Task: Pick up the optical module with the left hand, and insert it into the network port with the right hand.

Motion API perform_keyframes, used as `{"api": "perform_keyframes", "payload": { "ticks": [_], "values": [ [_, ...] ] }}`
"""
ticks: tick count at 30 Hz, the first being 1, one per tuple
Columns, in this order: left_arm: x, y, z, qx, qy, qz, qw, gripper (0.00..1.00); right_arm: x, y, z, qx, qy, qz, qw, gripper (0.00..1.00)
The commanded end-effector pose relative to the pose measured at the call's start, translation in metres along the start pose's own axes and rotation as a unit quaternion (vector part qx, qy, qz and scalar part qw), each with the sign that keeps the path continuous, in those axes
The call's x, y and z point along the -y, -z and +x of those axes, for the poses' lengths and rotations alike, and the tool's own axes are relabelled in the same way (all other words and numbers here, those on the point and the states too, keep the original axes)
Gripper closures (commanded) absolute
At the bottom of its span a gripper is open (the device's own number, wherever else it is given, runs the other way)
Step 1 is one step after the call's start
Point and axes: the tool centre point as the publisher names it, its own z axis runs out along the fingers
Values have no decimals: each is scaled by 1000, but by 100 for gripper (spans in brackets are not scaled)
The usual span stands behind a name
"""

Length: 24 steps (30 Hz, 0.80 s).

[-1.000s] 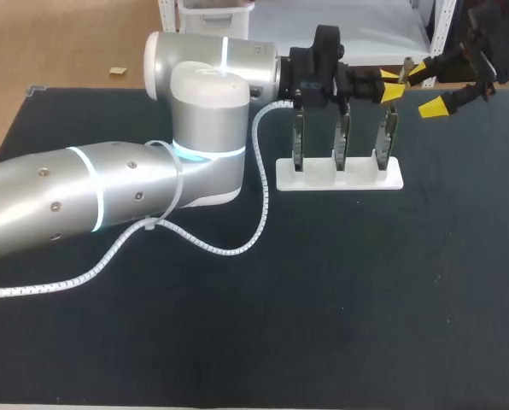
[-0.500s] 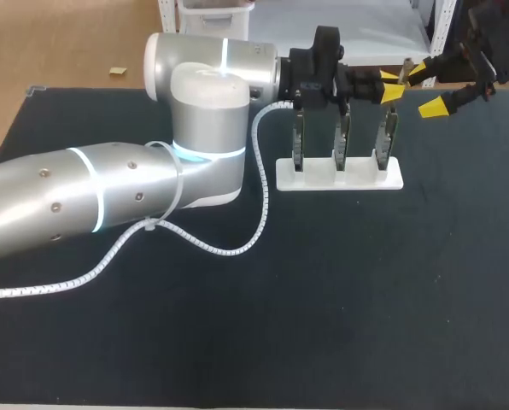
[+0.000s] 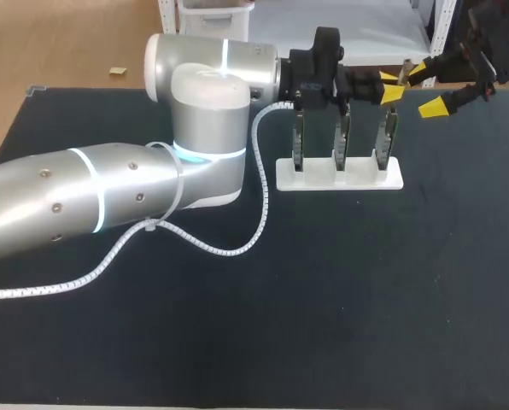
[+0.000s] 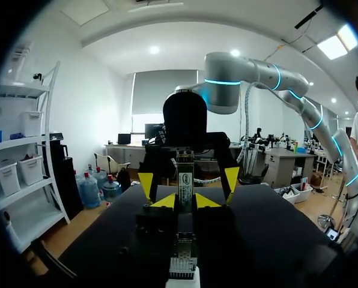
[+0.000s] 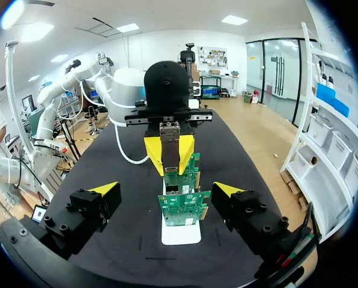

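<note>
One optical module (image 5: 170, 149) is sitting clamped in the left gripper (image 3: 390, 85), upper right of the head frame, near the top of the rightmost board. The right gripper (image 3: 426, 90) is hanging just right of it, fingers spread wide, gripping nothing. Module's long axis is running upright, crosswise to the L fingers, and R is looking best placed for the handover. Count: three green boards (image 5: 184, 207) are standing upright in one white stand (image 3: 340, 175); two grippers.

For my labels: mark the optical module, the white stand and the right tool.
optical module (image 5: 170, 146): right wrist view, its metal body.
white stand (image 3: 361, 179): head view, bare front.
right tool (image 3: 426, 89): head view, between its fingertips.
</note>
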Motion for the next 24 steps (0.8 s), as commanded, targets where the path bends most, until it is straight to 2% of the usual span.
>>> {"api": "perform_keyframes", "payload": {
  "ticks": [1, 7, 9, 15, 24],
  "values": [
    [-3, -1, 0, -2, 1, 2, 1000, 100, -2, 0, 0, 0, 1, 3, 1000, 0],
    [-3, -1, 0, -2, 1, 2, 1000, 100, -1, 0, -1, 1, 1, 3, 1000, 0],
    [-3, -1, 0, -2, 1, 2, 1000, 100, 0, 2, -4, -1, 8, 16, 1000, 0],
    [-3, -1, 0, -2, 1, 2, 1000, 100, 3, 12, -21, 11, 26, 30, 999, 0],
    [-3, -1, 0, -2, 1, 2, 1000, 100, 0, 16, -44, 24, 41, 21, 999, 0]
  ]
}}
